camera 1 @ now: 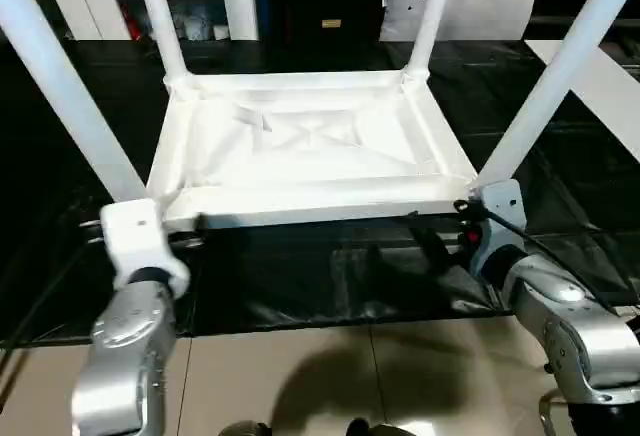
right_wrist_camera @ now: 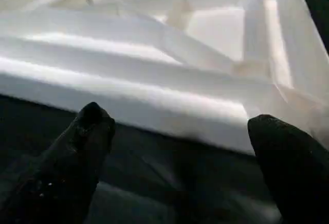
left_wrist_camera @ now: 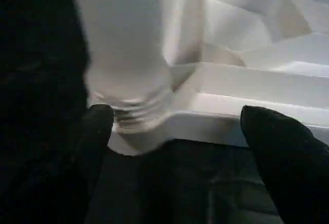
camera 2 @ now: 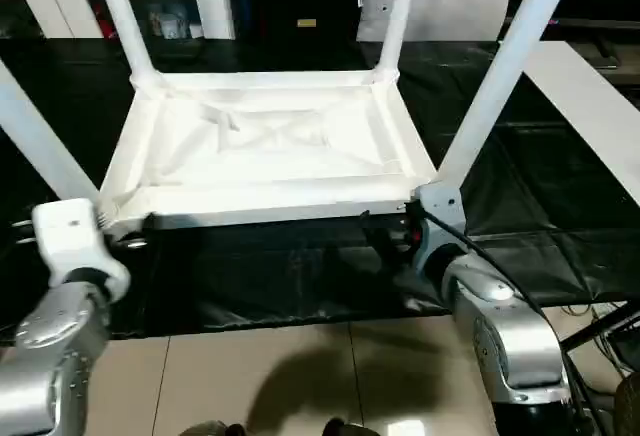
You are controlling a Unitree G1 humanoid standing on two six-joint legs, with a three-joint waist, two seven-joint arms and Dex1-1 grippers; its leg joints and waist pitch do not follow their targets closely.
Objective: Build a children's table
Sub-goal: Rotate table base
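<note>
Beside left gripper (left_wrist_camera: 175, 131), leg's threaded base (left_wrist_camera: 128, 108).

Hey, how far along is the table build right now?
All four legs stand in the corner sockets of the upside-down tabletop. Nothing is in hand: the left gripper and right gripper sit open at the near edge. What is left looks like turning the table upright.

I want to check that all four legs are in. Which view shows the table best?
The left eye view: the upturned table top with four legs standing in its corners. The right eye view matches it. The wrist views catch just the near rim, the left one a leg's base.
</note>
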